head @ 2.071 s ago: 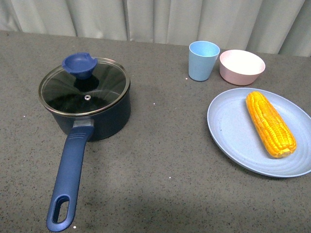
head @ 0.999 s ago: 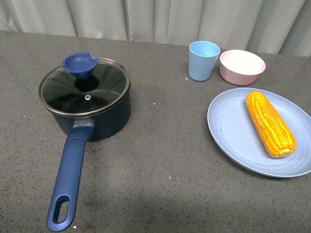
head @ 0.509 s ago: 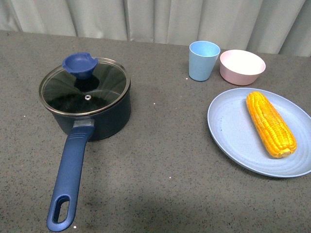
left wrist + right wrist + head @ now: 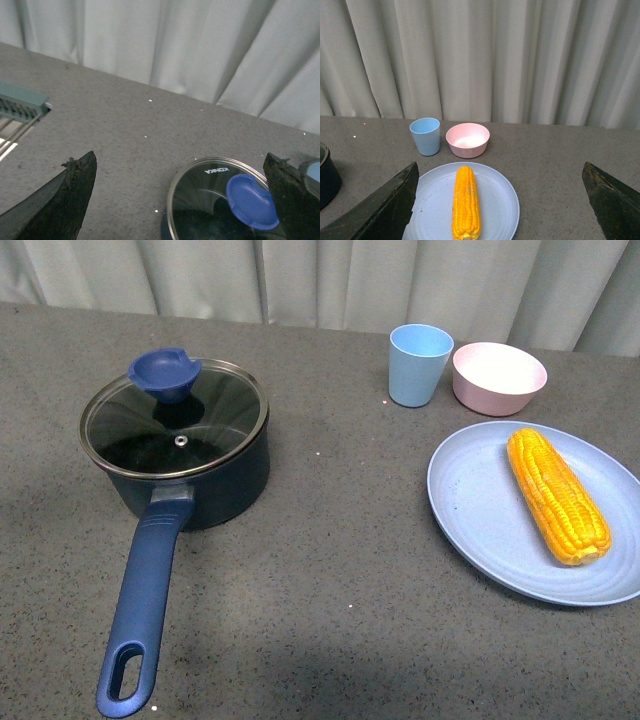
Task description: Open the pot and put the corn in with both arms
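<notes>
Nothing has shifted in the front view since two seconds back: the grey speckled table runs to a pale curtain along its far edge. A wide bare strip lies between the pot on the left, glass lid seated and handle pointing toward the robot, and the blue plate on the right, which carries the corn. Cup and pink bowl stand just beside each other behind the plate; left gripper is spread wide near the lid, right gripper spread wide facing the corn, both holding nothing.
</notes>
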{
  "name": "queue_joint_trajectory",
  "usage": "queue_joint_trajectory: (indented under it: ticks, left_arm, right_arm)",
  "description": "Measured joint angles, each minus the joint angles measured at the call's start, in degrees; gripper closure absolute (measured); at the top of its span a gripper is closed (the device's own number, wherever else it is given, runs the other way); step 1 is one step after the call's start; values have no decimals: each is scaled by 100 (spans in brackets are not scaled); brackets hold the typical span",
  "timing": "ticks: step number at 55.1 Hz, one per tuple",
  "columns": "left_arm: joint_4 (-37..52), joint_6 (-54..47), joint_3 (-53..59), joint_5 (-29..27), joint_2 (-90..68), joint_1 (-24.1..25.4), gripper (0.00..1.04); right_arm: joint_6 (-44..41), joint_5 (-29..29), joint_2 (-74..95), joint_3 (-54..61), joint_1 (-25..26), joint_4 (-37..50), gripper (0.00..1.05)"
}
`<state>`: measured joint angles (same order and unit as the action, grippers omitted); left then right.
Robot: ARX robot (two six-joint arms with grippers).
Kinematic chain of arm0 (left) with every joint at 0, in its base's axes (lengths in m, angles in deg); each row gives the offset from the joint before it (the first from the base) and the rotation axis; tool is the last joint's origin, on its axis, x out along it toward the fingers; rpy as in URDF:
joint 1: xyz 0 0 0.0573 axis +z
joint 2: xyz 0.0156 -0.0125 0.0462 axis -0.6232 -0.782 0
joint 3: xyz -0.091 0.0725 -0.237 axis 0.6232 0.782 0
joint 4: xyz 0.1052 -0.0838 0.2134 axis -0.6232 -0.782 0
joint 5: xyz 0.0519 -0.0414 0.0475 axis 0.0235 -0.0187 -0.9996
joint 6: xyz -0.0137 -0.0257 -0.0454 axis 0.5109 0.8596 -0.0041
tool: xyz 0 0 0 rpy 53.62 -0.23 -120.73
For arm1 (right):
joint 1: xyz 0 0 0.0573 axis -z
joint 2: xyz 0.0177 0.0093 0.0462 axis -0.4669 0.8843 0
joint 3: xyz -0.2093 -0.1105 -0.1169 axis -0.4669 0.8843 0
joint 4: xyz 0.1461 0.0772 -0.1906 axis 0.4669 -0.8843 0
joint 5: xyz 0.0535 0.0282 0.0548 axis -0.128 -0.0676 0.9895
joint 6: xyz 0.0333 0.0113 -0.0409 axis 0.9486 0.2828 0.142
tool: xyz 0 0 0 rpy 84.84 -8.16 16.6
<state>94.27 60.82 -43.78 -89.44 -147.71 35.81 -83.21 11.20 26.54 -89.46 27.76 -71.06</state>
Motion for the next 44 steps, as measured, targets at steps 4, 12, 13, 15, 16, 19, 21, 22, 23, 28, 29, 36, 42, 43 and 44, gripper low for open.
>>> queue_joint_trajectory:
  ticks: [4, 12, 13, 15, 16, 19, 21, 22, 23, 28, 29, 36, 42, 43, 44]
  left_arm:
    - [39, 2, -509, 24, -693, -247, 6]
    - [17, -37, -1119, 48, -1484, -540, 6]
    - [15, -50, -1178, 52, -1580, -575, 6]
    - [7, -68, -1252, 57, -1707, -625, 6]
    - [-7, -83, -1298, 76, -1790, -658, 6]
    - [-28, -114, -1375, 105, -1967, -739, 6]
    - [-28, -136, -1403, 131, -2061, -787, 6]
    - [-28, -138, -1410, 133, -2087, -804, 6]
    - [-28, -153, -1425, 140, -2144, -839, 6]
    - [-26, -249, -1510, 127, -2358, -955, 6]
    - [-26, -264, -1532, 133, -2406, -977, 6]
    - [-26, -315, -1652, 160, -2614, -1056, 6]
    - [-2, -402, -1746, 221, -2752, -1093, 6]
    - [-2, -407, -1757, 219, -2767, -1095, 6]
    - [4, -426, -1775, 219, -2796, -1099, 6]
  right_arm:
    - [0, 0, 0, 0, 0, 0, 9]
    - [0, 2, 0, 0, 0, 0, 9]
    - [0, 0, 0, 0, 0, 0, 9]
    - [0, 0, 0, 2, 0, 0, 9]
    - [-2, 0, 0, 0, 0, 0, 9]
    - [0, 0, 0, 0, 0, 0, 9]
    - [0, 0, 0, 0, 0, 0, 9]
    - [0, 0, 0, 0, 0, 0, 9]
    - [0, 0, 0, 2, 0, 0, 9]
    - [0, 0, 0, 0, 0, 0, 9]
    - [0, 0, 0, 0, 0, 0, 9]
    - [0, 0, 0, 0, 0, 0, 9]
    - [0, 0, 0, 0, 0, 0, 9]
    - [0, 0, 0, 0, 0, 0, 9]
    - [0, 0, 0, 0, 0, 0, 9]
